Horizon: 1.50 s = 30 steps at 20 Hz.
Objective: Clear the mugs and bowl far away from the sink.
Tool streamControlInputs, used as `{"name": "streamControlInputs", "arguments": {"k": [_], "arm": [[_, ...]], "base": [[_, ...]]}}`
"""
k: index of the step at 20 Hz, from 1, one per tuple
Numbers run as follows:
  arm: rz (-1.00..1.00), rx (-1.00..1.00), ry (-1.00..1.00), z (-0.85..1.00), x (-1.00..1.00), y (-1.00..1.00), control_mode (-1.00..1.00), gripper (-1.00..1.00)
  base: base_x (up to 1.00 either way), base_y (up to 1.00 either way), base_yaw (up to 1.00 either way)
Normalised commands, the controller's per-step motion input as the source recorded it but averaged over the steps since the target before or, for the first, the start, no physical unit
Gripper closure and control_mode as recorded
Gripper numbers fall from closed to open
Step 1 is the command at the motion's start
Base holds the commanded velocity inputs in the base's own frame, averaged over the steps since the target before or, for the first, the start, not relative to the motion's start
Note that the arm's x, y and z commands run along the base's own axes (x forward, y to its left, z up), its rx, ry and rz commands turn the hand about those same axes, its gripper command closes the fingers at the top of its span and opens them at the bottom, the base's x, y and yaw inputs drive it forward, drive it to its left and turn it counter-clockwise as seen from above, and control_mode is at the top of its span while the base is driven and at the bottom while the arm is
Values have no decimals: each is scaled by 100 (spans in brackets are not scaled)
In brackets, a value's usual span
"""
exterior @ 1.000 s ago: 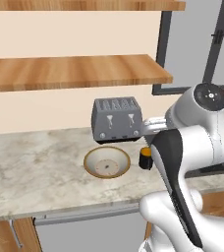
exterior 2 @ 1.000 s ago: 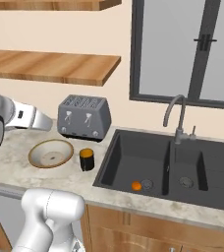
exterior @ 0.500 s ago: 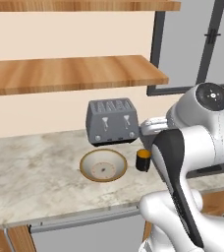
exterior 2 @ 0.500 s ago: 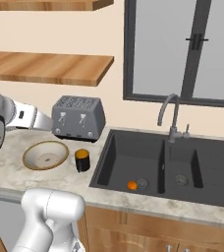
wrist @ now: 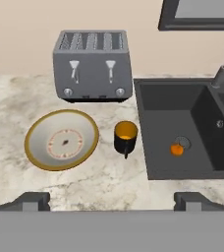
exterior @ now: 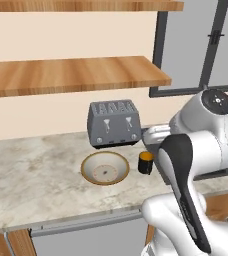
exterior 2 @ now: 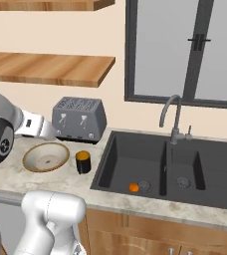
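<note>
A: Nearest the camera?
B: Hand (wrist: 112,201) up above the marbled beige stone worktop (wrist: 15,98), two dark fingertips (wrist: 34,201) spread wide, nothing between them.

A: Next out?
B: One wide shallow bowl with a tan-brown rim and cream inside (wrist: 62,139), small marks at its centre, otherwise empty. Just to its right, apart from it, one small black mug with an orange-yellow inside (wrist: 125,137), upright, handle turned toward the camera, close beside the sink's left edge. Same pair seen from the base: bowl (exterior: 105,168), mug (exterior: 146,162).

A: And the sink?
B: Dark grey double-basin recessed sink (exterior 2: 130,154); one small orange round thing (exterior 2: 134,187) on the floor of the left basin, beside the drain. Curved metal faucet (exterior 2: 170,115) at the back, between the basins.

A: Farther back?
B: One grey four-slot toaster (wrist: 93,65) against the wall, behind bowl and mug. Two wooden shelves (exterior: 76,75) above it. Dark-framed window (exterior 2: 185,50) over the sink.

A: Any writing?
B: None legible anywhere.
</note>
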Motion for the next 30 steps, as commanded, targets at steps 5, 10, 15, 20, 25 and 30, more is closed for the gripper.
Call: {"name": "streamControlInputs", "arguments": {"k": [5,10,15,20,25,30], "arm": [[4,3,11,-63,2,-3,-100,-100],[2,5,9,-61,18,-4,-100,-100],[0,6,0,-38,28,-6,-100,-100],[0,0,1,-43,22,-11,-100,-100],[0,0,0,-30,17,-15,-100,-100],[0,0,1,-34,19,-12,-100,-100]], "base": [[0,0,0],[0,0,0],[0,0,0],[0,0,0],[0,0,0],[0,0,0]]}}
